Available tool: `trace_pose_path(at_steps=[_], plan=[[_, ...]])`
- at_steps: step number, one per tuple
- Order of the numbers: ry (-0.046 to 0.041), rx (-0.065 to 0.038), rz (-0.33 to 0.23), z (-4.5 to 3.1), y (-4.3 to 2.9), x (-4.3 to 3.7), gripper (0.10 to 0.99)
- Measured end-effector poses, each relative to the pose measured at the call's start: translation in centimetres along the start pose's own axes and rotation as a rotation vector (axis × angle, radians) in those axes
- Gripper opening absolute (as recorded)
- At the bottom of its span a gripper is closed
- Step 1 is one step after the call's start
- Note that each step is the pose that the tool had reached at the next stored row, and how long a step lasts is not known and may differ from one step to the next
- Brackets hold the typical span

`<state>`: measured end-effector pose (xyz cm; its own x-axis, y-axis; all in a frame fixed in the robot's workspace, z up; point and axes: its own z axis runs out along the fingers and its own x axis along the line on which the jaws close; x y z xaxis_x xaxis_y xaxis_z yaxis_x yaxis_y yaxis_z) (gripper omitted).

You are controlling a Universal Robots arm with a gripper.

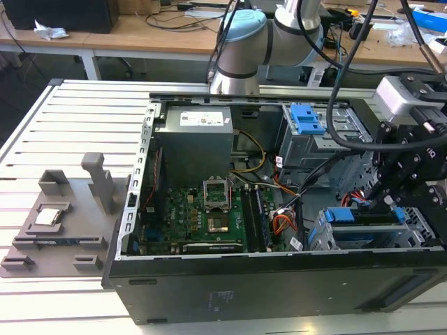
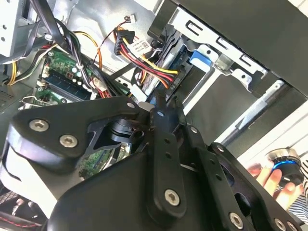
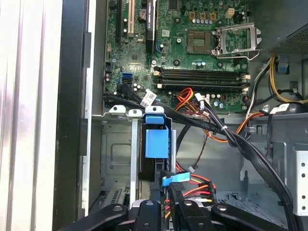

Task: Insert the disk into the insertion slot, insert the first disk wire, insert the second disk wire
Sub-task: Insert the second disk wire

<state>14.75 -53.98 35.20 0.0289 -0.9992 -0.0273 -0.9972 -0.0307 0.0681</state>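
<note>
1. Gripper (image 1: 388, 204) hangs at about three o'clock of the open computer case (image 1: 279, 296) in the exterior view, nose down into the drive corner. Its fingers are drawn narrow, tips nearly together in the second wrist view.
2. Blue-plug wire (image 3: 174, 179) sits right at the fingertips in the first wrist view, with its dark lead running back between them. It looks pinched there, though the contact itself is partly hidden.
3. Disk (image 3: 157, 143) is inside the insertion slot (image 3: 118, 154), with the blue carrier end showing at the cage mouth. In the exterior view the slot lies at four o'clock of the motherboard (image 1: 202, 216). The taller cage (image 1: 307, 143) with the blue latch stands at twelve o'clock of the slot.
4. Red-and-yellow wire bundle (image 2: 153, 72) reaches the disk's rear edge, just beside the blue plug. It seems plugged in, but I cannot be sure.
5. My reading of the step: the disk is in, one wire is probably in, and the second wire is in hand. Its plug is tilted and not yet seated.
6. Seating it calls for squaring the plug to its socket. It then needs a straight, gentle push, kept clear of the neighbouring bundle and loose leads.
</note>
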Motion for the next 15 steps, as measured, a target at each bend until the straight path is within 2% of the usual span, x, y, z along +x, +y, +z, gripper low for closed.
trace_pose_path(at_steps=[4,6,8,10,12,15], plan=[[0.0005,0.000,0.000,-0.23,0.02,-0.03,0.227],[0.0004,0.000,0.000,-0.85,0.06,-0.10,0.227],[0.0005,0.000,-0.001,-0.82,0.13,-0.31,0.227],[0.0052,0.000,-0.002,-0.70,0.25,-0.89,0.227],[0.0170,-0.001,-0.003,-0.53,0.56,-1.19,0.227],[0.0460,-0.002,-0.004,-0.28,1.20,-1.21,0.227]])
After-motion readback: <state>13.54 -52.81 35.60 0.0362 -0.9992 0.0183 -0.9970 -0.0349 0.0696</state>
